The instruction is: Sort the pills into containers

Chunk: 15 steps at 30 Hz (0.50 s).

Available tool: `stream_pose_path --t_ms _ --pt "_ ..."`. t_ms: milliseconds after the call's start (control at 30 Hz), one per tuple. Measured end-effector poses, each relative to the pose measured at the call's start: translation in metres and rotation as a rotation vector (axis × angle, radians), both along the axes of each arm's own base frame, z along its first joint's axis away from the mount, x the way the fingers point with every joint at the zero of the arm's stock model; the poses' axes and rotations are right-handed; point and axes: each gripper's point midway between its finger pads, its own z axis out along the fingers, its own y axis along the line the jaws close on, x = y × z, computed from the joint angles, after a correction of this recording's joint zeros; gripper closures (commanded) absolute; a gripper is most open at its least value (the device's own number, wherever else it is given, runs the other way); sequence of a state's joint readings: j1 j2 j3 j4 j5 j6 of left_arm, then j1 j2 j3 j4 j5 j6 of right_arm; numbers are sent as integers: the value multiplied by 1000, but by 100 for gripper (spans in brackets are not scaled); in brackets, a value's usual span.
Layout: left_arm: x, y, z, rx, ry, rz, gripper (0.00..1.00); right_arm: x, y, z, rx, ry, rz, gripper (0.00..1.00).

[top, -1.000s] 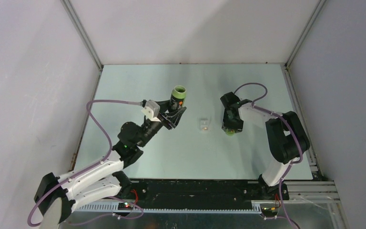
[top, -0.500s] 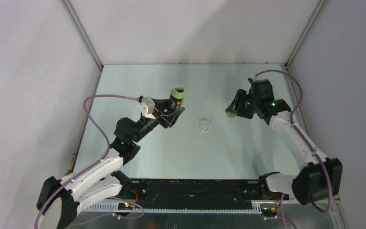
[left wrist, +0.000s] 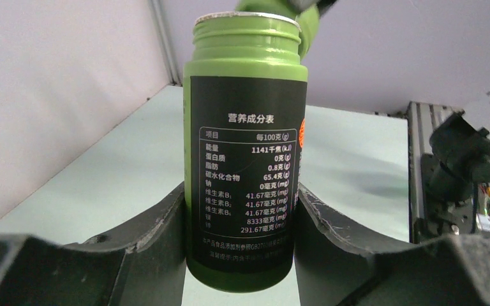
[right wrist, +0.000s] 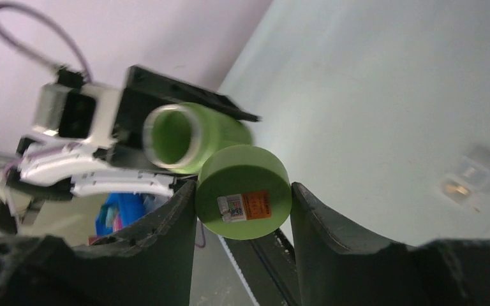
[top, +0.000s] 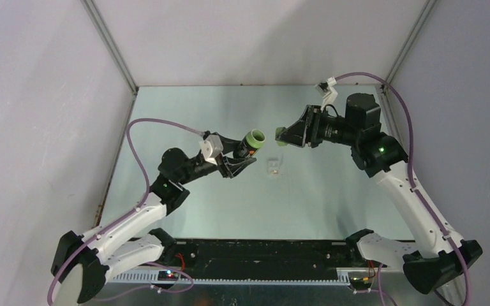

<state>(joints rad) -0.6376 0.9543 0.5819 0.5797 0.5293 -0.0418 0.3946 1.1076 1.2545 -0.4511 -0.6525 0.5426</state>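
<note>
The green bottle (top: 251,141) is off the table and tilted, its open mouth toward the right; my left gripper (top: 241,157) is shut on its lower body (left wrist: 245,159). My right gripper (top: 288,135) is shut on the round green cap (right wrist: 244,191), which hovers just to the right of the bottle's mouth (right wrist: 173,139) without touching it. The containers (top: 273,166), a small clear box, sit on the table below the gap between bottle and cap. An orange pill (top: 273,170) shows inside the box. In the right wrist view the box (right wrist: 475,167) appears blurred at the right.
The pale green table (top: 332,204) is closed in by white walls on three sides. A black rail (top: 261,252) with the arm bases runs along the near edge. Purple cables loop off both arms.
My right arm has carried the cap up from near the box and leftward to the bottle's mouth. My left arm has tipped the bottle over toward the right.
</note>
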Motion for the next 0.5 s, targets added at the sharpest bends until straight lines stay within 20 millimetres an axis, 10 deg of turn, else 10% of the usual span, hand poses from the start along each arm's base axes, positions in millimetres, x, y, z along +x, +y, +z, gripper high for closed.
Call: stream_pose_path --t_ms 200,500 --pt "-5 -7 -7 70 -12 -63 100 -33 26 28 0 -120 149 57" --pt "-10 -11 -23 139 11 -117 100 -33 34 12 -75 -110 162 56"
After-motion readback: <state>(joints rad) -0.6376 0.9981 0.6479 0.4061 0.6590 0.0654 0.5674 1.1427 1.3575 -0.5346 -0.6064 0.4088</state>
